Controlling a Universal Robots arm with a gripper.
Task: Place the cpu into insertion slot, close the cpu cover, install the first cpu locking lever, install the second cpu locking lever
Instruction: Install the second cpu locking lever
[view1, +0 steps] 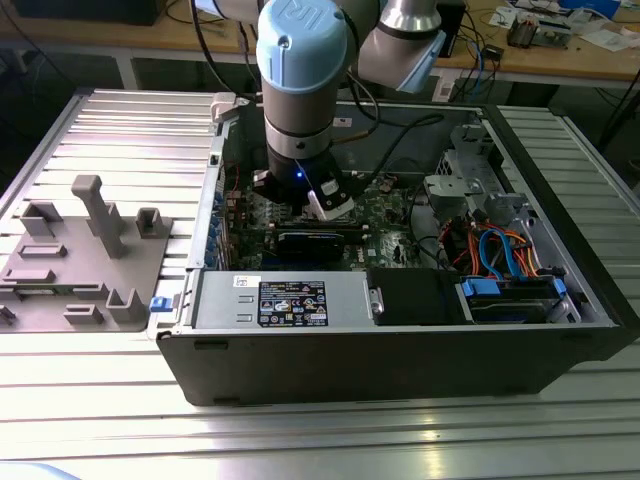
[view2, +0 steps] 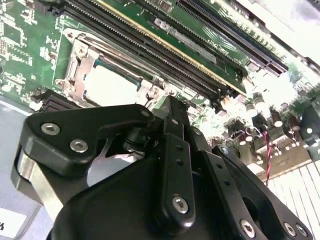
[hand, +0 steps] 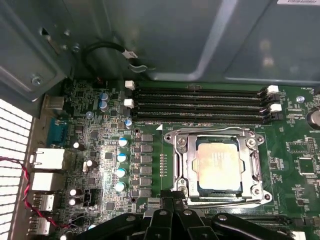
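The cpu (hand: 218, 167) lies flat in the insertion slot (hand: 263, 196) on the green board, its silvery top showing. The cpu cover (hand: 182, 160) appears to lie down around it, chip showing through the cut-out. Thin wire levers run along the side by the memory slots (hand: 210, 131) and along the side by the gripper (hand: 225, 201). My gripper (hand: 172, 204) hovers at the socket's edge, its black fingers pressed together with nothing visible between them. The second wrist view shows the gripper (view2: 172, 107) just beside the cpu (view2: 107, 87). In the exterior view the gripper (view1: 325, 203) reaches down into the open computer case.
Long black memory slots (hand: 200, 102) run beside the socket. Capacitors (hand: 121, 157) and rear ports (hand: 47, 160) stand on its other side, with the case wall (hand: 200, 40) beyond. In the exterior view, a grey fixture tray (view1: 85, 255) is at the left and cables (view1: 500, 250) are at the right.
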